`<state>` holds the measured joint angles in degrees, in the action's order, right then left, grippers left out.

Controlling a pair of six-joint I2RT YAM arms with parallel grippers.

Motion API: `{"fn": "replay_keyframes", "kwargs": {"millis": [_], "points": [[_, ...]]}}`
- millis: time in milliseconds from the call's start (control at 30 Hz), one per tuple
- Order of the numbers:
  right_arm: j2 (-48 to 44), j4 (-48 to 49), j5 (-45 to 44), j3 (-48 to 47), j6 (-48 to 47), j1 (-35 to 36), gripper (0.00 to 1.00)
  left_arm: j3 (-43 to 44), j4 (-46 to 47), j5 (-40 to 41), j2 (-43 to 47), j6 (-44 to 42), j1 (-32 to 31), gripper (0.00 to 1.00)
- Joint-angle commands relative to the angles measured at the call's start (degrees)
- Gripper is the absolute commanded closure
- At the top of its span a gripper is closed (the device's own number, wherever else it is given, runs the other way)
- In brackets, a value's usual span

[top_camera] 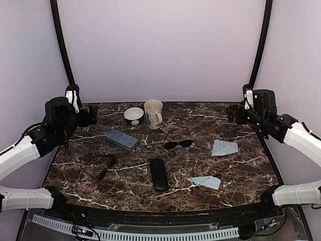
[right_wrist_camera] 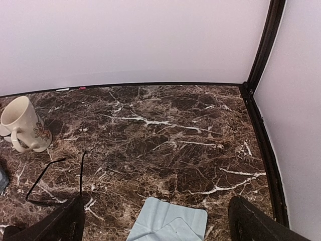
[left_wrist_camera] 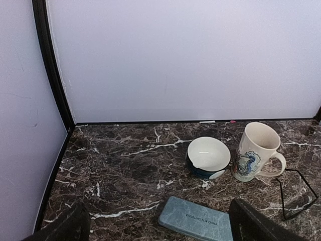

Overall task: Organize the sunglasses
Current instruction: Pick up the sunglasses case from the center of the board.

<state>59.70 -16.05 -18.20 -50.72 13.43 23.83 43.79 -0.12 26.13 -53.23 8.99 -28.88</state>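
One pair of sunglasses [top_camera: 177, 144], black and thin-framed, lies unfolded at the table's middle, arms pointing to the back wall. Its thin arms show at the right edge of the left wrist view [left_wrist_camera: 307, 185] and at the left of the right wrist view [right_wrist_camera: 82, 170]. A second, brownish pair of sunglasses [top_camera: 100, 163] lies at the left front, faint against the marble. My left gripper [top_camera: 92, 115] [left_wrist_camera: 159, 208] hovers open over the back left corner. My right gripper [top_camera: 233, 113] [right_wrist_camera: 156, 201] hovers open over the back right. Neither touches anything.
A grey-blue case [top_camera: 122, 139] [left_wrist_camera: 198, 219] lies left of centre and a black oblong case [top_camera: 159, 173] near the front. A bowl [top_camera: 134, 116] [left_wrist_camera: 208, 156] and mug [top_camera: 153, 113] [left_wrist_camera: 256, 150] [right_wrist_camera: 22, 125] stand at the back. Two pale cloths [top_camera: 224, 147] [right_wrist_camera: 170, 221] [top_camera: 205, 182] lie right.
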Motion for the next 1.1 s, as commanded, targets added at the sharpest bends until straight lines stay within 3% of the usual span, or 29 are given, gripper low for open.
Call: {"fn": "replay_keyframes", "kwargs": {"millis": [0,333,600,867,1067], "points": [[-0.67,3.37,2.00,-0.05,-1.05,-0.50,0.00,-1.28,-1.43,1.36,1.57,-0.02,-0.66,0.02],[-0.35,4.22,2.36,-0.38,-0.25,-0.53,0.00,-3.13,-3.74,3.27,2.79,2.68,-3.56,0.02],[-1.94,3.57,-0.70,0.39,1.27,0.15,0.00,-3.71,-5.52,13.61,0.03,8.36,-15.38,0.02],[-0.98,3.84,-1.06,2.45,4.08,0.59,0.00,1.47,-9.34,18.59,-16.28,20.54,-27.97,0.02],[-0.75,4.11,0.76,3.11,4.56,0.86,0.00,11.14,-13.04,15.72,-30.42,26.32,-32.30,0.04]]}}
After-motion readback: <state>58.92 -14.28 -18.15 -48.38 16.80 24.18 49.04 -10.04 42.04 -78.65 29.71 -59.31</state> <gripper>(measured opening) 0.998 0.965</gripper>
